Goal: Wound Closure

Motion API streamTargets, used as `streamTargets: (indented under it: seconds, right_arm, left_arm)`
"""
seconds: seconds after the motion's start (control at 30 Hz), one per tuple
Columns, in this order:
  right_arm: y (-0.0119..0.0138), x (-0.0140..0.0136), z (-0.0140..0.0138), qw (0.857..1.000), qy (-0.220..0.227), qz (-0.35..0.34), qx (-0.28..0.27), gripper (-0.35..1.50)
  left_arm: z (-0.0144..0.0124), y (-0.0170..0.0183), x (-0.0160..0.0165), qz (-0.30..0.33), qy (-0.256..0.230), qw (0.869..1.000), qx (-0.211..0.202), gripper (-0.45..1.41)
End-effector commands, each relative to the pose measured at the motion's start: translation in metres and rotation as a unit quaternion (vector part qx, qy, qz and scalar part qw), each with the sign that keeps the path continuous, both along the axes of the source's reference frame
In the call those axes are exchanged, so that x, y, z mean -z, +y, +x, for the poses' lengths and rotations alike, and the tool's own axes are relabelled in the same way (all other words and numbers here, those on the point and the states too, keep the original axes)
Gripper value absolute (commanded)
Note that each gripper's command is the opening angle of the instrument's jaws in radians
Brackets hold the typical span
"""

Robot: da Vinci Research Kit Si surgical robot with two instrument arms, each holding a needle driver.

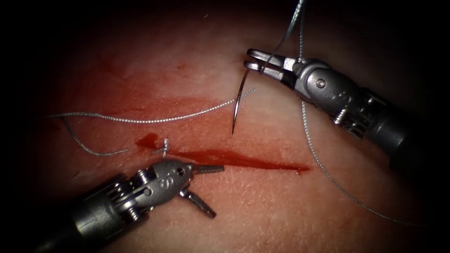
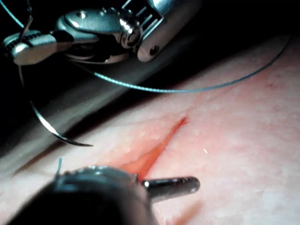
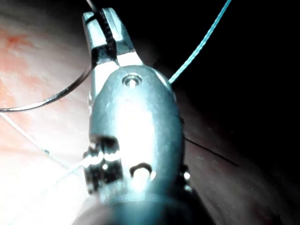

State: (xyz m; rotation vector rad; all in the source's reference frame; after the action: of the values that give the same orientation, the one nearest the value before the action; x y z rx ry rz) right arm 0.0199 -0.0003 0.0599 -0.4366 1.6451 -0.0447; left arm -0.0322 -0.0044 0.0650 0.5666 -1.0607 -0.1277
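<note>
**Holding the needle clear above the cut**

Gripping the needle (image 1: 238,100) near its thread end, the right arm's tool (image 1: 255,60) has its jaws closed on it, and the curve hangs down from them with the point free in the air, just above the tissue (image 1: 262,206) on the far side of the cut (image 1: 243,161); it is not in the tissue. The needle looks thin, stiff and slick, likely to twist in a loose hold, so I judge the flatter stretch back from the point the best place to take it, never the tip itself. The thread (image 1: 323,164) is light and limp; it runs up and away from these jaws and loops down over the tissue behind the tool, while another strand (image 1: 140,119) lies across the tissue to the left of the needle.

The left arm's tool (image 1: 208,189) sits at the near edge of the cut with its jaws spread wide, holding nothing; one jaw lies along the red fluid (image 1: 147,139) in the cut. A short knotted stitch (image 1: 164,147) stands just beyond its wrist.
</note>
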Motion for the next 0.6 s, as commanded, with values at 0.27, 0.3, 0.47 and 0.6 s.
streamTargets:
  seconds: [0.27, 0.3, 0.47, 0.6]
  right_arm:
    - [0.0007, 0.0008, 0.0016, 0.995, -0.050, -0.088, 0.005, -0.35]
    - [0.0006, 0.0008, 0.0016, 0.995, -0.051, -0.091, 0.005, -0.35]
    - [0.0000, 0.0006, 0.0023, 0.993, -0.052, -0.105, 0.003, -0.35]
    - [-0.0008, 0.0004, 0.0029, 0.993, -0.054, -0.107, 0.005, -0.35]
  left_arm:
    - [-0.0012, -0.0011, -0.0024, -0.020, -0.001, 1.000, 0.000, 0.42]
    - [-0.0011, -0.0010, -0.0025, -0.021, -0.001, 1.000, -0.001, 0.39]
    - [-0.0008, -0.0007, -0.0031, -0.024, 0.009, 1.000, -0.007, -0.45]
    - [-0.0005, -0.0009, -0.0037, -0.006, 0.050, 0.999, -0.007, -0.45]
